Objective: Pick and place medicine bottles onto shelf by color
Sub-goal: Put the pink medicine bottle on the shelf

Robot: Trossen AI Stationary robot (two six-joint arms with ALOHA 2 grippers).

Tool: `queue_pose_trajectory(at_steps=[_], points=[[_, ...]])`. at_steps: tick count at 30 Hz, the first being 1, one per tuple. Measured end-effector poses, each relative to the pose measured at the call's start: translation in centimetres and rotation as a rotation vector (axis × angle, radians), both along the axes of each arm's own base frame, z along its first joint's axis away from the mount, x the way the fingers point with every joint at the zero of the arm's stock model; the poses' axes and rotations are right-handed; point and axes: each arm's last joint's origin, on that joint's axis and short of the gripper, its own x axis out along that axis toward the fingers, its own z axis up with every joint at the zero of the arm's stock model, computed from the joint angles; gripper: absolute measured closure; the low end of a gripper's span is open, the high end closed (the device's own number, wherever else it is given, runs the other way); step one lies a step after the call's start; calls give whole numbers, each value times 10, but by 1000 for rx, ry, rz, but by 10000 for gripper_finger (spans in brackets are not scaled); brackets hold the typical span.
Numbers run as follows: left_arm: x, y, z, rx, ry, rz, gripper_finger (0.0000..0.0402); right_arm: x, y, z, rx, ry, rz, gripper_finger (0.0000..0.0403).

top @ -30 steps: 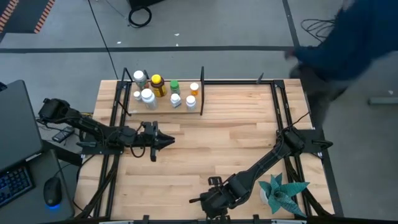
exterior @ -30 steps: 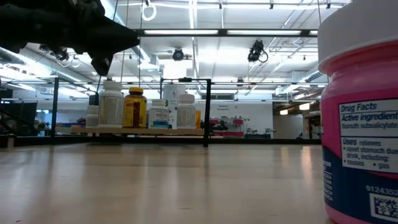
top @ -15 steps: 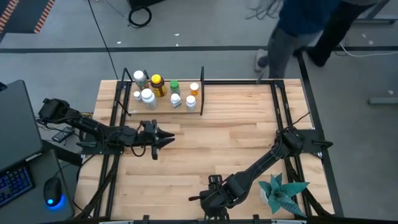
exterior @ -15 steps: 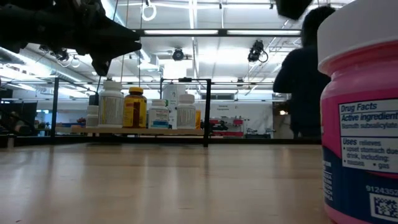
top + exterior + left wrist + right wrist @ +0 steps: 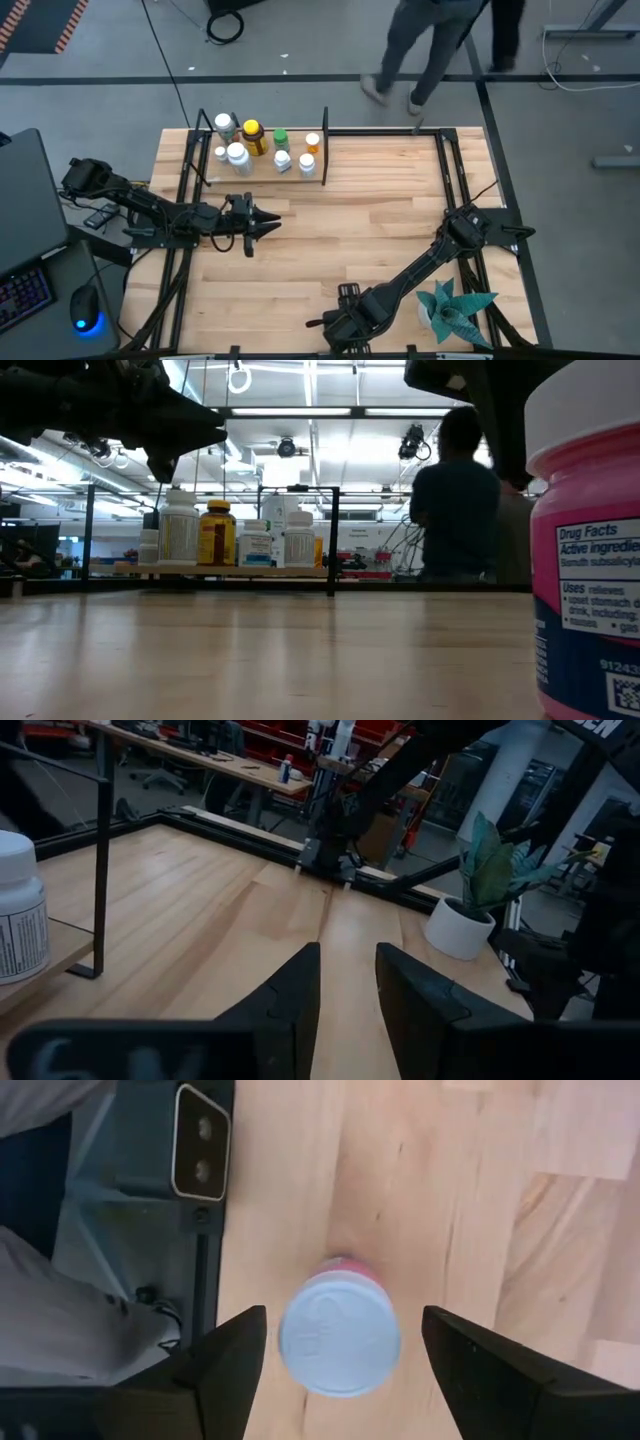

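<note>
Down at the table's near edge, right gripper [image 5: 335,1355] poised directly above the pink bottle [image 5: 340,1335], fingers [image 5: 235,1370] spread wide either side of its white cap, nothing gripped yet. Bottle upright on bare wood, looming at the right of the low view [image 5: 590,560], pink body with a drug-facts label. Just beside that arm, teal spiky plant [image 5: 455,308] in its white pot.

Further back, left gripper [image 5: 262,224] hung over the table's left part, in front of the shelf [image 5: 262,175], fingers [image 5: 290,1005] only slightly parted and holding nothing. Other medicine bottles [image 5: 238,155] stood grouped on the shelf's ledge: white ones, the amber yellow-capped one [image 5: 253,137], a green-capped [image 5: 281,138] one and an orange one with a white cap. Beyond the table, a person [image 5: 455,510] walking past.
</note>
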Motion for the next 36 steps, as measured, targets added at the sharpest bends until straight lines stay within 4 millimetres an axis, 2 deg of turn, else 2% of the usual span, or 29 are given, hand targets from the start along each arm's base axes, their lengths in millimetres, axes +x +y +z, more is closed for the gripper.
queue_pose_trajectory(at_steps=[11,26,32,36], points=[[0,-1,0,-7,2,-4,294,-2,-1,-1,-99,-42,-19,136],[-1,-3,0,-12,1,-15,294,1,-9,-1,-133,-35,-10,216],[-1,-3,0,-14,1,-15,294,9,-20,-1,-155,-44,20,211],[-1,-3,0,-15,1,-15,294,21,-39,-1,-173,-47,32,207]])
